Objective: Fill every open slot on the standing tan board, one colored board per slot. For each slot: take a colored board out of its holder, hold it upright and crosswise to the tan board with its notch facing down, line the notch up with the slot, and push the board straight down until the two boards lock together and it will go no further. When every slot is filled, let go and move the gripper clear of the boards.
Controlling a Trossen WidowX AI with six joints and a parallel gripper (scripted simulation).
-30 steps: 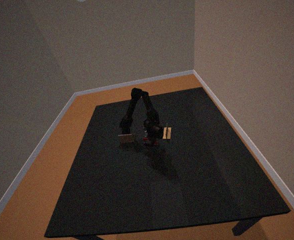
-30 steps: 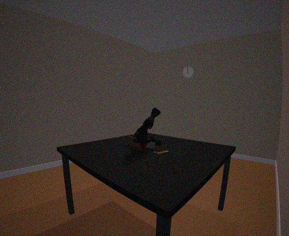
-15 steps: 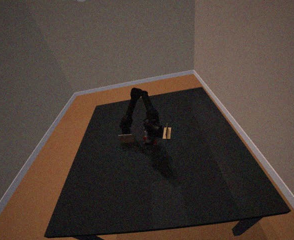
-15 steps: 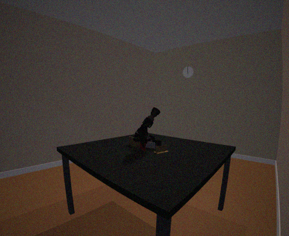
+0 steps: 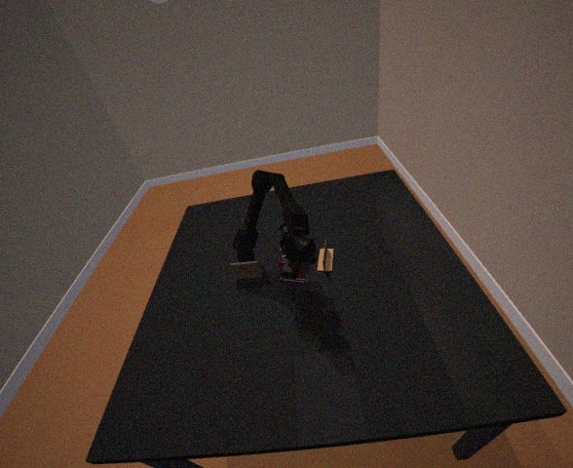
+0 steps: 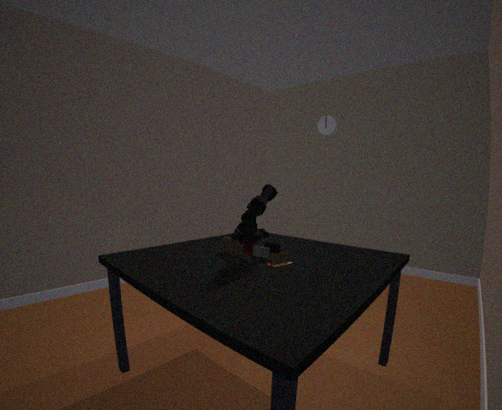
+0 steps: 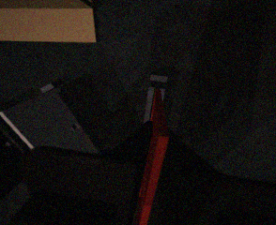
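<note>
Your hand (image 5: pixel 295 265) (image 6: pixel 272 247) (image 7: pixel 153 127) is clamped on the red board (image 5: pixel 302 275) (image 6: pixel 246 248) (image 7: pixel 156 173); draw it straight up, keeping it untwisted, until the notch clears its holder.

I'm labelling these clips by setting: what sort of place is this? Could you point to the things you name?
Probably a small robot test room: a robot arm (image 5: pixel 260 183) (image 6: pixel 248 218) on a black table (image 5: pixel 256 363) (image 6: pixel 259 300), plain walls with pale baseboards, and a round wall clock (image 6: pixel 326 125).
</note>
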